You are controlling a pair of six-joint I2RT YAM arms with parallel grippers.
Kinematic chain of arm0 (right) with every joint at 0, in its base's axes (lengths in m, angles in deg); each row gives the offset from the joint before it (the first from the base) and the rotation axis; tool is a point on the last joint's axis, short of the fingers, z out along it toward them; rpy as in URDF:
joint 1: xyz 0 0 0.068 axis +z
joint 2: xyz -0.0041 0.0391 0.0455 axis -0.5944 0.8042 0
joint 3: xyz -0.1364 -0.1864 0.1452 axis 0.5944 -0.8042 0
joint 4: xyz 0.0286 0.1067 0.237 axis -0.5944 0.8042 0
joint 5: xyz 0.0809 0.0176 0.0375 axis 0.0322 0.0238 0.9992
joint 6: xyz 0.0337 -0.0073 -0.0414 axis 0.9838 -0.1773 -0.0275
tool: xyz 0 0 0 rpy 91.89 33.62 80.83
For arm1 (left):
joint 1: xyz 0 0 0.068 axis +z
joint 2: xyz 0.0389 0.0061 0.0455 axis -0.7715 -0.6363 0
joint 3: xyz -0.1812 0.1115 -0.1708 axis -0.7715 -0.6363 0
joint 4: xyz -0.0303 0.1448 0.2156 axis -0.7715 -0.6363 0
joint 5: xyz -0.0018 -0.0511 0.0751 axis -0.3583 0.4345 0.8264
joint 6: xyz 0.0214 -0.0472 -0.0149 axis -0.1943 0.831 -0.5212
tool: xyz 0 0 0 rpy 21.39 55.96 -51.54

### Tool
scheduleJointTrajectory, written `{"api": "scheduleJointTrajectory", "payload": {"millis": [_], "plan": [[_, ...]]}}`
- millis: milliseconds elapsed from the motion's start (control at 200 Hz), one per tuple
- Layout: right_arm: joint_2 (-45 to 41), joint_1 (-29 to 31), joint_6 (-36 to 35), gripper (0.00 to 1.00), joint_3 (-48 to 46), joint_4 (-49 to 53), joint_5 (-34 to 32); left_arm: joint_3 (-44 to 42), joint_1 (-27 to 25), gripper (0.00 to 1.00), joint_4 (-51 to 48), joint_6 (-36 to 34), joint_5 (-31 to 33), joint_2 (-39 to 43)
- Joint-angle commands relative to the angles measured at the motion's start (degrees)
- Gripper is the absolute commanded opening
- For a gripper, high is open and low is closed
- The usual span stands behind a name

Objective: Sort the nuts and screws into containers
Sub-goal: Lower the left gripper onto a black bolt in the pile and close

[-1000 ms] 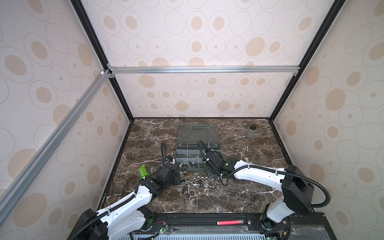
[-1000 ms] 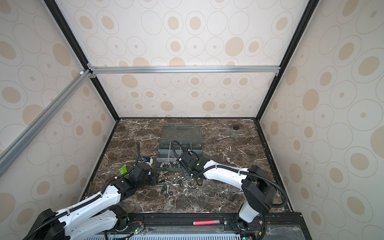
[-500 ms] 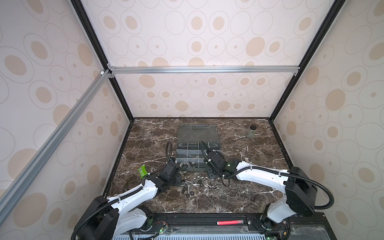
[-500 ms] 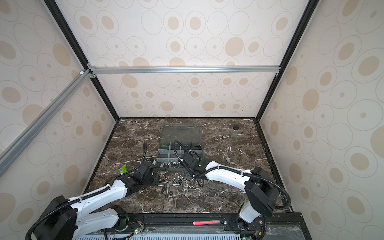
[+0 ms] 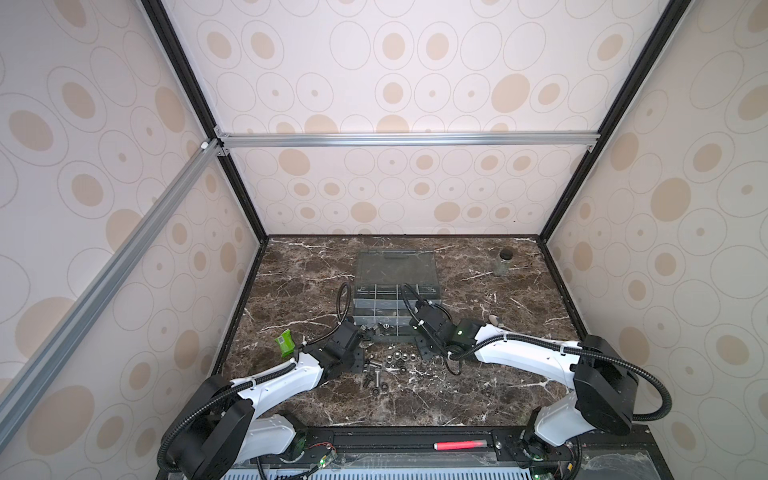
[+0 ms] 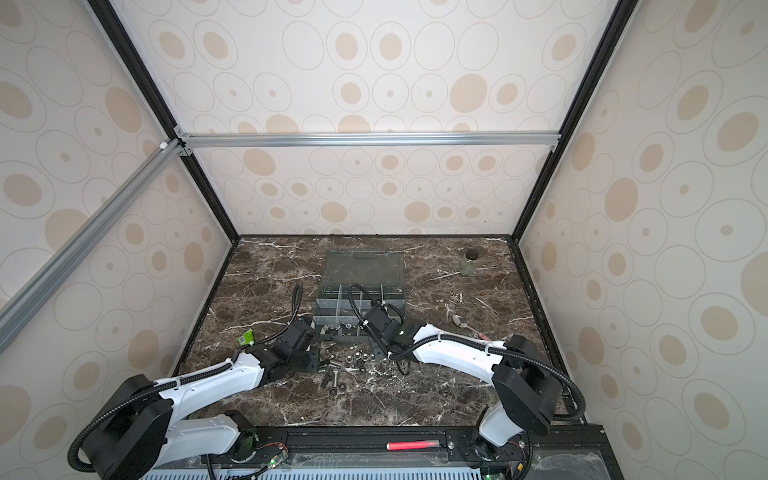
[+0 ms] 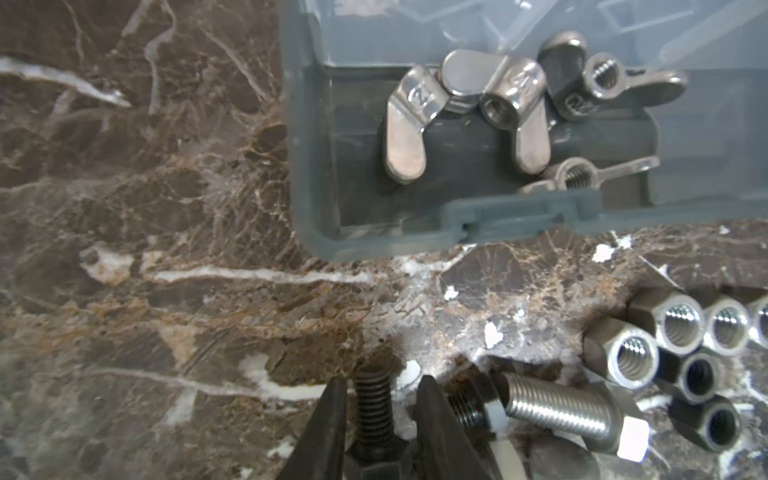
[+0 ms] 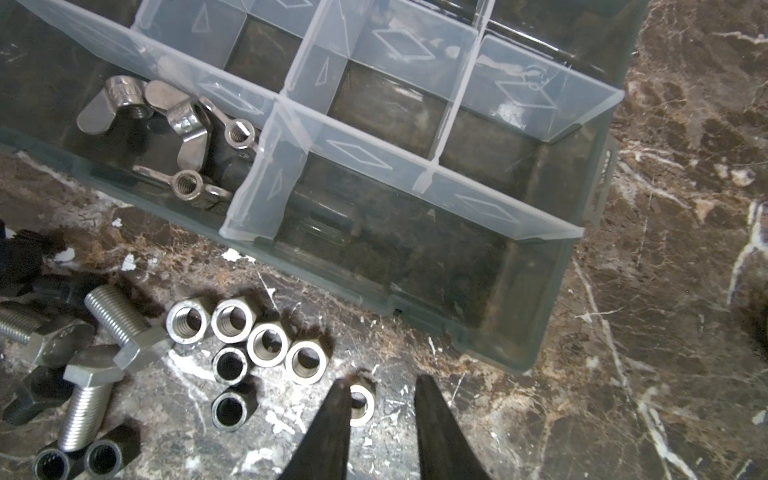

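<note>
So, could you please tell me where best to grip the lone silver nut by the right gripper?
Take the silver nut across its outer walls, coming straight down from above. It lies flat, hole upward, clear of the other nuts, so the jaws of the right gripper can probably straddle it.

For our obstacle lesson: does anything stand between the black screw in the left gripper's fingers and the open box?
Nothing visible does. Only bare table lies between the black screw in the left gripper and the box, whose lid is open.
</note>
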Motion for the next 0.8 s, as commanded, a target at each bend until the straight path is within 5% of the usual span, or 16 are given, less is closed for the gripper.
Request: {"api": "scheduleJointTrajectory", "payload": {"millis": [0,795], "plan": [[-1.26,-0.39,0.94,0.30,-0.67,0.93,-1.19,2.46,0.33,0.29,-1.44,-1.36,1.38,-0.96],[-0.56,-0.41,1.02,0.30,-0.96,0.02,-0.80,4.14,-0.49,0.26,-6.04,-2.47,4.25,-3.08]]}}
